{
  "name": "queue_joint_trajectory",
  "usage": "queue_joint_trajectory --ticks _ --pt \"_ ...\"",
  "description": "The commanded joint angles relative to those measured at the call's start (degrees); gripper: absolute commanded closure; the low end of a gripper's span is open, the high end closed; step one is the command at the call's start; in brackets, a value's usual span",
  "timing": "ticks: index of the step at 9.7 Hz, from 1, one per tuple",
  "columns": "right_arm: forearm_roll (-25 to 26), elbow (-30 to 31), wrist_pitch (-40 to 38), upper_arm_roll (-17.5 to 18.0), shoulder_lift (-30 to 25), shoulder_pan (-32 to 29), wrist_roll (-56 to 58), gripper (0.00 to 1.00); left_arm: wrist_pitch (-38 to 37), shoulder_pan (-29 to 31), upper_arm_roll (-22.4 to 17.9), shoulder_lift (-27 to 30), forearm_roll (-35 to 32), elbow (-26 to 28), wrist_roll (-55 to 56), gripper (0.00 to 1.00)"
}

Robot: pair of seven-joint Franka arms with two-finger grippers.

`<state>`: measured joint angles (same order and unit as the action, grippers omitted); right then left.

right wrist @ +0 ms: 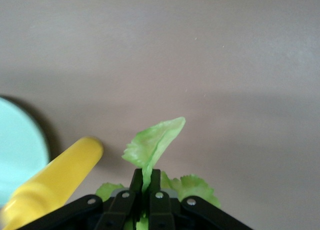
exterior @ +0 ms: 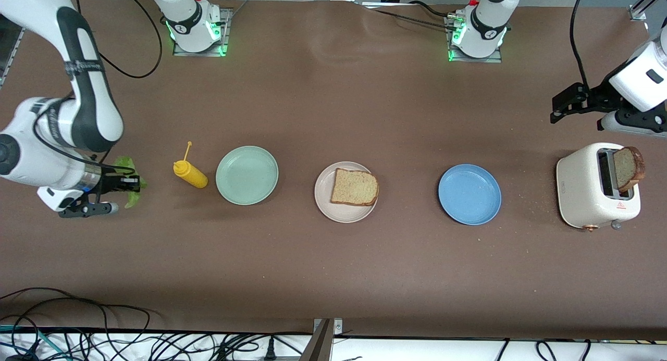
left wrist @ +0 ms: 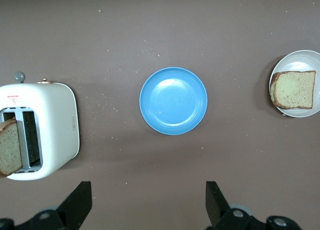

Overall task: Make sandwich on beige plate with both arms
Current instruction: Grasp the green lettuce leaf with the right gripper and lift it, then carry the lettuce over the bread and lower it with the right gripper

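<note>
At centre frame, one toasted bread slice (exterior: 355,187) lies on the round beige plate (exterior: 325,201). Lower left, the right gripper (exterior: 131,184) pinches a ruffled green lettuce leaf (exterior: 127,168); upper right, the left gripper (left wrist: 148,205) hangs wide open

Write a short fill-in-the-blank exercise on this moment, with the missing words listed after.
1. The right gripper is shut on the ____.
2. On the beige plate lies one slice of ____.
3. The second slice stands in the ____.
4. The left gripper, fingers open, hangs over the table near the blue plate and holds ____.

Missing words: lettuce; bread; toaster; nothing
</note>
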<state>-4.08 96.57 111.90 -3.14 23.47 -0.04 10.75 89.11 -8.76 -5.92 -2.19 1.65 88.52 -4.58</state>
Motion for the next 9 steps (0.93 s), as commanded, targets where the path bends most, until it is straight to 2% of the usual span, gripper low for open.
queue_joint_trajectory --ticks 1,2,5,9 --pt "-0.9 -6.4 -11.8 0.7 -1.0 0.1 -4.0 1.0 -1.0 0.7 1.4 2.4 -5.2 1.5 0.7 0.0" --pt "-1.0 -7.5 -15.1 2.7 -2.2 0.1 -6.6 1.0 -3.1 0.8 2.1 2.4 -5.7 1.2 0.8 0.0" --pt "-0.7 -7.9 -13.6 9.5 -2.5 1.6 -24.2 1.0 -3.9 0.8 2.2 3.0 -5.3 1.4 0.8 0.0" --pt "-0.1 -7.9 -2.3 10.1 1.7 15.6 -52.7 1.0 -6.0 1.4 2.2 3.2 -5.1 1.5 0.7 0.0"
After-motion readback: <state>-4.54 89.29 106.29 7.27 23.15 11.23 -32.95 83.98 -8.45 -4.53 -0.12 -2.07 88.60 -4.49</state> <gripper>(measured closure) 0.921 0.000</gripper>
